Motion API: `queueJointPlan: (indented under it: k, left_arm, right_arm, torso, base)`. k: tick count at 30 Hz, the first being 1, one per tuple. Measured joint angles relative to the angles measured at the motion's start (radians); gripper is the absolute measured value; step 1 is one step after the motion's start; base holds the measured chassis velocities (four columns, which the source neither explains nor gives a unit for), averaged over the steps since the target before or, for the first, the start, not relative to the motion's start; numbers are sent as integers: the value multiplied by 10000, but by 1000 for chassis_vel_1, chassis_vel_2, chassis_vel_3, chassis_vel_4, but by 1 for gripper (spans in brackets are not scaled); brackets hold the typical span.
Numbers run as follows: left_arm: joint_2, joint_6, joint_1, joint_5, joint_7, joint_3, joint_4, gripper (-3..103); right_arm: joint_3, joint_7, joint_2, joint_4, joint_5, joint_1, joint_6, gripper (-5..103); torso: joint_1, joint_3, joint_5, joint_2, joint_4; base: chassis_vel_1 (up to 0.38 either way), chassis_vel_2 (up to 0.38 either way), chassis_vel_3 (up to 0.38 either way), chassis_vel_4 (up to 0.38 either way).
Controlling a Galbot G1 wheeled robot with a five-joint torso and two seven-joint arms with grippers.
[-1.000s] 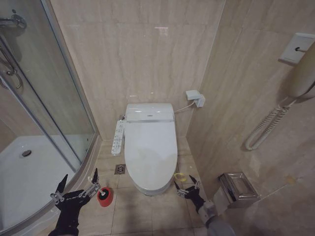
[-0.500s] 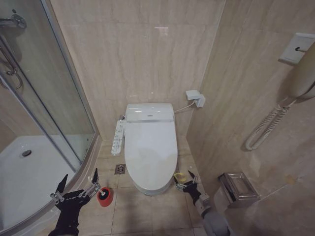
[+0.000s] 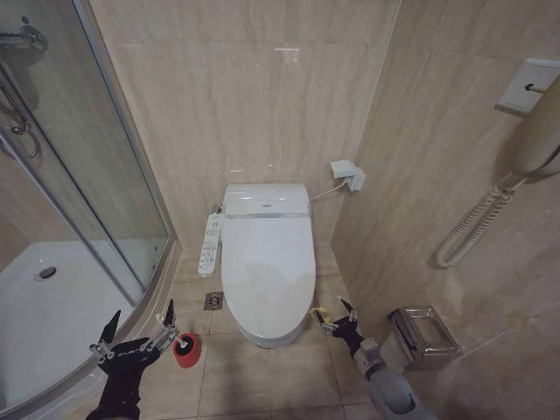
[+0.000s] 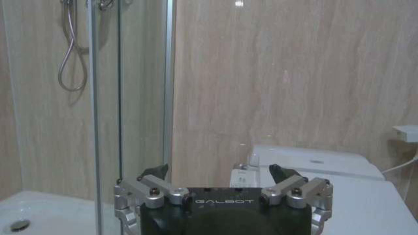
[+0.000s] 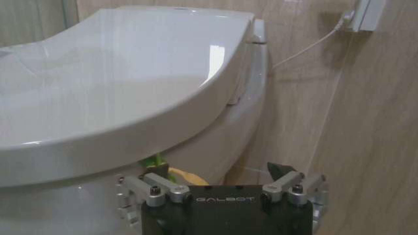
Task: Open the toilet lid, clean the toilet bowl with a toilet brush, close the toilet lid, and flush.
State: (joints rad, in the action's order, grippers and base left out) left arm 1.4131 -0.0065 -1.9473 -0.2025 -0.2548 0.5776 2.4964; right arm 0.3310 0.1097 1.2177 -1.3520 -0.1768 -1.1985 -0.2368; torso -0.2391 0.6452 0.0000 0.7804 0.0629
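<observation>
The toilet lid (image 3: 267,258) is a glossy white oval lying shut on the toilet bowl (image 3: 262,336), with the button panel (image 3: 210,245) at the bowl's left side. My right gripper (image 3: 337,317) is low at the bowl's front right, open, with nothing between its fingers. In the right wrist view it (image 5: 216,172) sits just under the lid's (image 5: 124,73) overhanging rim. My left gripper (image 3: 141,313) (image 4: 218,169) hangs open at the left, above a small red cup (image 3: 186,350) on the floor with something dark in it. I cannot make out the toilet brush's handle.
A glass shower enclosure (image 3: 87,201) and its white tray (image 3: 52,306) close off the left. A floor drain (image 3: 213,301) lies left of the bowl. A yellow-green object (image 3: 318,312) lies by the bowl's right foot. A steel tissue holder (image 3: 424,337) juts from the right wall.
My right gripper has moved forward along the floor, closer to the bowl's right side and under the lid's rim. The left arm has stayed where it was.
</observation>
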Motion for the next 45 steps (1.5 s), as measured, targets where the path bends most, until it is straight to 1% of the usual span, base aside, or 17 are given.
queueJointPlan:
  k: [1,6,7,14,15,21,22,25,36,37,43,44,45]
  left_arm:
    - [0,0,0,0,0,0,0,100]
    - [0,0,0,0,0,0,0,100]
    - [0,0,0,0,0,0,0,100]
    - [0,0,0,0,0,0,0,100]
    - [0,0,0,0,0,0,0,100]
    - [0,0,0,0,0,0,0,100]
    - [0,0,1,0,0,0,0,100]
    - [0,0,0,0,0,0,0,100]
    - [0,0,0,0,0,0,0,100]
    - [0,0,0,0,0,0,0,100]
    - [0,0,0,0,0,0,0,100]
    - [0,0,0,0,0,0,0,100]
    - [0,0,0,0,0,0,0,100]
  right_arm:
    - [0,52,-11,-8,-10,-15,-27,97]
    - [23,65,-85,-102,-78,-50,-42,97]
    - [34,71,-101,-118,-92,-61,-43,71]
    - [81,103,-139,-179,-119,-118,-44,71]
    - [86,116,-143,-188,-119,-129,-44,44]
    - [95,190,-150,-216,-105,-226,-43,44]
    - [97,242,-163,-229,-81,-304,-43,17]
    - [101,421,-229,-353,-16,-555,24,17]
    - [136,455,-222,-484,6,-617,111,15]
    - [136,452,-212,-441,7,-572,114,42]
    - [91,452,-203,-132,74,-361,98,42]
    - [76,452,-203,-43,93,-286,90,70]
    - [60,453,-203,41,102,-198,86,70]
  torso:
    - [0,0,1,0,0]
    - [0,0,0,0,0]
    - [0,0,0,0,0]
    - [0,0,0,0,0]
    - [0,0,0,0,0]
    - [0,0,0,0,0]
    - [0,0,0,0,0]
    - [1,0,0,0,1]
    - [1,0,0,0,1]
    - [1,0,0,0,0]
    - [0,0,0,0,0]
    - [1,0,0,0,0]
    - [1,0,0,0,1]
  base:
    - [0,0,0,0]
    - [0,0,0,0]
    - [0,0,0,0]
    - [0,0,0,0]
    - [0,0,0,0]
    - [0,0,0,0]
    - [0,0,0,0]
    - [0,0,0,0]
    - [0,0,0,0]
    - [0,0,0,0]
    - [0,0,0,0]
    - [0,0,0,0]
    - [0,0,0,0]
